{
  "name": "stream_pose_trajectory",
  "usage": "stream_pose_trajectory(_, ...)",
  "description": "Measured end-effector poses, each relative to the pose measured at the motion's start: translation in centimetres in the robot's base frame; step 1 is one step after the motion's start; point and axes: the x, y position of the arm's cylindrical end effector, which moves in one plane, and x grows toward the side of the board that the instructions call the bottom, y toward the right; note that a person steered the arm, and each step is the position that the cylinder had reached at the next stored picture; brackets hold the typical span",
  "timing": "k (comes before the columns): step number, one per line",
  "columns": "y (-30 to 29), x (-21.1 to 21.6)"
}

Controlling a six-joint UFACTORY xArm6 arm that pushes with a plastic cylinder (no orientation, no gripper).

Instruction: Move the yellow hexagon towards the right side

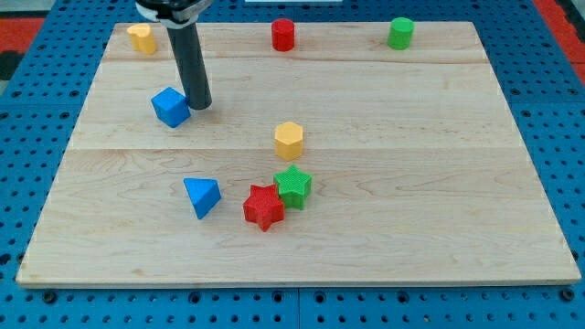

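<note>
Tip: the rod's lower end, my tip, is seen resting on the board in the view's upper left, just beside the blue cube.
Contact: the tip is placed at the right edge of the blue cube; whether the two actually touch cannot be told.
Grasp: nothing is held, since the arm ends in a plain dark rod with no jaws to open or close; only pushing contact is possible.
Yellow hexagon: the yellow hexagon is found near the board's middle, well apart from the tip, to the tip's lower right in the view.
Star pair: a green star is seen below the hexagon, touching a red star at its lower left.
Blue wedge: a blue triangular block is set to the left of the red star, apart from it.
Top row: a second yellow block, its shape not made out, is seen at the top left corner; a red cylinder at top centre; a green cylinder towards the top right.
Surface: all blocks are borne on a pale wooden board, which is laid on a blue perforated table.
</note>
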Motion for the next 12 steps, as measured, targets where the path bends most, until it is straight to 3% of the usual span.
stream_pose_trajectory(3, -8.5, 0.8)
stream_pose_trajectory(4, -5.9, 1.2)
stream_pose_trajectory(6, -3.5, 9.0)
stream_pose_trajectory(7, -0.4, 10.0)
stream_pose_trajectory(8, 6.9, 8.0)
stream_pose_trajectory(12, 22.4, 3.0)
